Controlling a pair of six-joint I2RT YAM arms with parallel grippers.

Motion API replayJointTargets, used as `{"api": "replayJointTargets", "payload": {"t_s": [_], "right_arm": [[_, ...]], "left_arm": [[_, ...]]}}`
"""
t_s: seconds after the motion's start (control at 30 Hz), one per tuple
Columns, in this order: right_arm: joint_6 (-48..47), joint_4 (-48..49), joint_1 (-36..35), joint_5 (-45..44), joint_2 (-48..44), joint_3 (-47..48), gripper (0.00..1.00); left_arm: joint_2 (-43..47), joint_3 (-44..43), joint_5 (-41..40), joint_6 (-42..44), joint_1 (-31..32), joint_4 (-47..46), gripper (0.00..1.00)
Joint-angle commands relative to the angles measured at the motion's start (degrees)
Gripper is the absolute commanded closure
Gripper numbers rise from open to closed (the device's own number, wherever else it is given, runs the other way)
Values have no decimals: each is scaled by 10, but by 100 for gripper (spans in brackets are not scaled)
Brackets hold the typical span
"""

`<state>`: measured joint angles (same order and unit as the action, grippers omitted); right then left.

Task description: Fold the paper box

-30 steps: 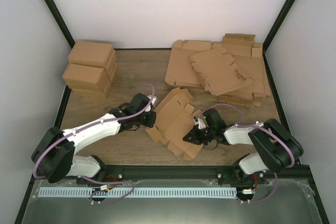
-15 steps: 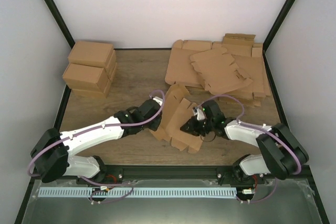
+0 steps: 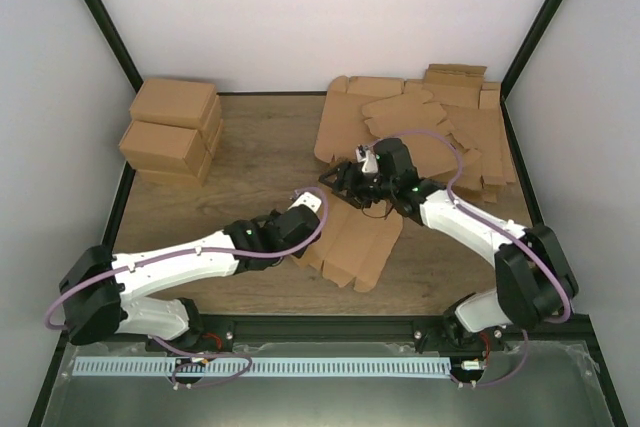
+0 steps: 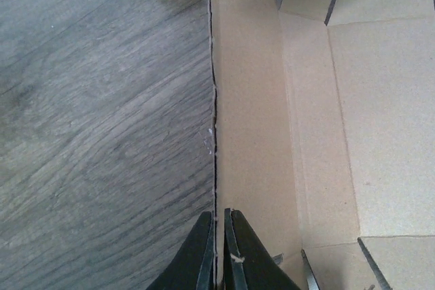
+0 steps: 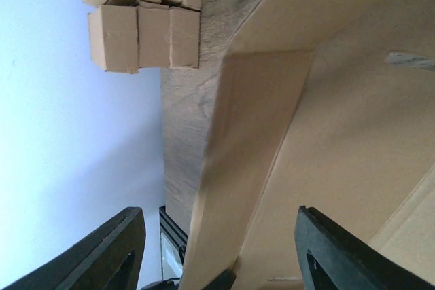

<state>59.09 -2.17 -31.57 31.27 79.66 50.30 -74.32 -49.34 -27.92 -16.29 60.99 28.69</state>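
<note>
The bench (image 3: pixel 250 147) carried a heap of flat blanks (image 3: pixel 430 137) at upper right and stacked cartons (image 3: pixel 170 132) at upper left. The paper box (image 3: pixel 355 242) lay part-folded at frame centre. The left pincer (image 4: pixel 219 214) was clamped on its left edge. The right pincer (image 5: pixel 219 215) gaped around a raised flap, apparently not touching it.

Wooden table (image 3: pixel 260 147), plain white walls (image 3: pixel 300 7)

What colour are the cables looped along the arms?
Purple. The thin arm cables show best from top external.
</note>
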Motion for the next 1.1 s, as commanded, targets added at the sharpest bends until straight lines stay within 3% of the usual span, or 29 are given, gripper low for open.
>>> {"api": "replayJointTargets", "payload": {"t_s": [0.0,0.17,0.3,0.4,0.5,0.6,0.7,0.77,0.9,1.07], "right_arm": [[36,-26,2,-4,32,38,37],[33,-29,2,14,67,62,41],[28,-32,2,15,68,58,56],[22,-32,2,18,64,50,77],[16,-24,2,27,58,36,87],[13,8,2,38,51,8,95],[18,62,3,53,50,-27,99],[23,96,3,65,52,-47,99],[39,169,3,78,51,-90,99],[53,219,2,77,48,-121,99]], "left_arm": [[-18,-23,-59,0,25,21,94],[-40,-40,-107,2,61,38,94],[-68,-57,-144,-1,82,57,94],[-88,-66,-161,-6,90,65,93],[-99,-68,-159,-9,91,62,88],[-90,-72,-141,-17,91,49,70],[-57,-72,-79,-20,81,26,34],[-27,-75,-7,-23,58,14,17],[33,-76,137,-46,-14,4,1],[51,-53,330,-77,-148,3,0]]}}
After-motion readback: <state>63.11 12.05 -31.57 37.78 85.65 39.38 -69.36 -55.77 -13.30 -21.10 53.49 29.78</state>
